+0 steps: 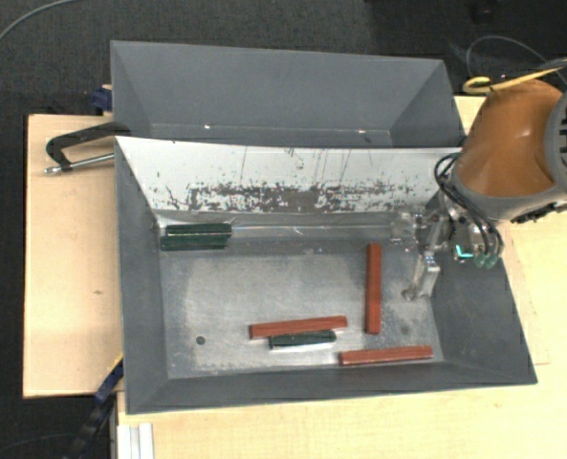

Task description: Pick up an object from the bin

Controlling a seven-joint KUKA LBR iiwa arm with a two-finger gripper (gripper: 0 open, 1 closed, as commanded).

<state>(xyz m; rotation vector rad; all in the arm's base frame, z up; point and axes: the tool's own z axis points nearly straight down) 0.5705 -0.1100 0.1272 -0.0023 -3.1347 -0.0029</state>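
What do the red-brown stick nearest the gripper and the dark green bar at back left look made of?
The red-brown stick looks like matte painted wood or plastic: flat even colour, straight edges, no glint; cannot tell which. The dark green bar seems glossier, perhaps plastic: a lighter streak runs along it.

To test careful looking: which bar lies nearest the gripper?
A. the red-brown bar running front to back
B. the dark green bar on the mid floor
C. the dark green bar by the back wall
A: that red-brown bar lies just left of the gripper in the view.
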